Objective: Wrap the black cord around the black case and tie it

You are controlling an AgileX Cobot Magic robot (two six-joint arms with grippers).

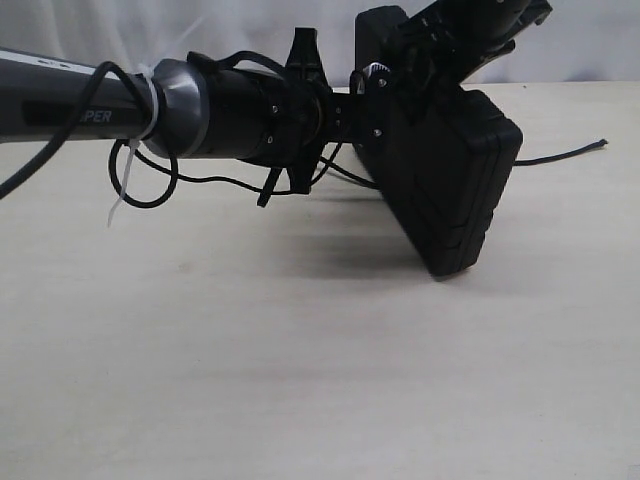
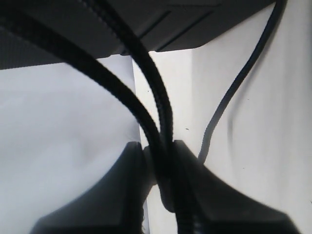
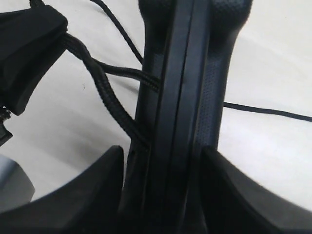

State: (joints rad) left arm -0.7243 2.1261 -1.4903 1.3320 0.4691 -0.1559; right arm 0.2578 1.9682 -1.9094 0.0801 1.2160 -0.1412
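Right gripper [image 3: 163, 170] straddles case [image 1: 450, 180] across its thickness, jaws wide; case tilted, upper right of centre, exterior view. Left gripper [image 2: 158, 163] nearly closed, pinching two cord [image 2: 146, 73] strands; cord tail lies on table [image 1: 300, 380], far right.

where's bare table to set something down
The near side of the table, in front of the case and left arm, is bare. Crowded at the back: left gripper on the cord, right gripper on the case.
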